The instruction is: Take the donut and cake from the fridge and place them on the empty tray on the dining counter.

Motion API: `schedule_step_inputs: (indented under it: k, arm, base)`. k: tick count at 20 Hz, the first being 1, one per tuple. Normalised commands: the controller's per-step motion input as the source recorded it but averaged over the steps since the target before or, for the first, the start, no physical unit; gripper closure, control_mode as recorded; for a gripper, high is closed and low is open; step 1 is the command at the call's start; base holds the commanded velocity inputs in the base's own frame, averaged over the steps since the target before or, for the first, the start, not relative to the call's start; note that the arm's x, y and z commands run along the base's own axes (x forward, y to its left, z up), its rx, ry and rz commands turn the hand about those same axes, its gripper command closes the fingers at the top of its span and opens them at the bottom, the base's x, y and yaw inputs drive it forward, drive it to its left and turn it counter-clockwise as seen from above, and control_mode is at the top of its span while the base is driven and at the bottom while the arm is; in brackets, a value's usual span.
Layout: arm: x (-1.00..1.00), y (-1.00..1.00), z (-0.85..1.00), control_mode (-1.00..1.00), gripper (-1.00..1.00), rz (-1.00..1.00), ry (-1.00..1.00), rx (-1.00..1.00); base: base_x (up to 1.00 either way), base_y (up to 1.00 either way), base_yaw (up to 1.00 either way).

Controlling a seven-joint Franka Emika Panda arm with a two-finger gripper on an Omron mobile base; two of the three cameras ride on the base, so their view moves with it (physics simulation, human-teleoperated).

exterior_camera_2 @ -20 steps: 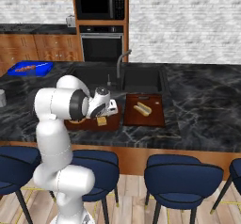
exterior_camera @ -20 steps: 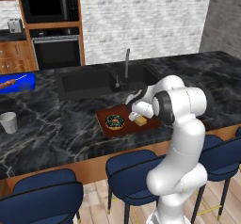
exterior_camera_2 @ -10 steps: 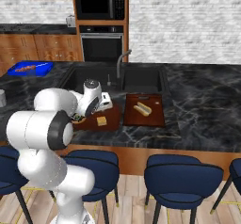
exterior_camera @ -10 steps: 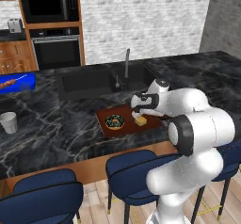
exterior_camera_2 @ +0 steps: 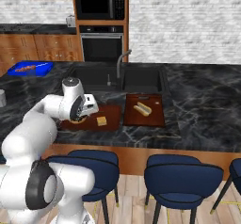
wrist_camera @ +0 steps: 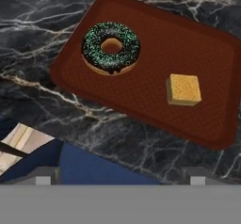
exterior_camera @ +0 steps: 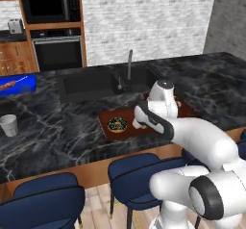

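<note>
Donut flat on the reddish-brown tray, chocolate icing and green-white sprinkles up, near one end; same donut on the tray seen from the left base view, just beside the white forearm. Cake — a small yellow-orange square block — flat on the same tray, apart from the donut, toward the other end; also seen as a small yellow piece on the tray from the right base view. Tray resting on the black marble dining counter, close to its near edge, in front of the inset sink and faucet. Gripper above the tray's near edge, looking down on it, finger tips spread wide at the bottom corners of the hand view, nothing between them, touching neither pastry. Second wooden board just beside the tray on its right, bearing a pale oblong item. Blue rectangle with a skewer further left along the counter, a white cup nearer the edge. Blue stools lined up below the counter's wooden edge — dark wall oven and microwave beyond.
</note>
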Motion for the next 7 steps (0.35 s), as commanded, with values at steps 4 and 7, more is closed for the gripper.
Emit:
schedule_step_inputs:
  k: [4,7]
  arm:
    - [-0.44,0.33,0.15,-1.00,-1.00,-0.02,0.10,0.00]
    - [-0.30,0.26,0.05,-1.00,-1.00,-0.09,0.17,-0.01]
  base:
    - [0.00,0.00,0.00]
    - [0.00,0.00,0.00]
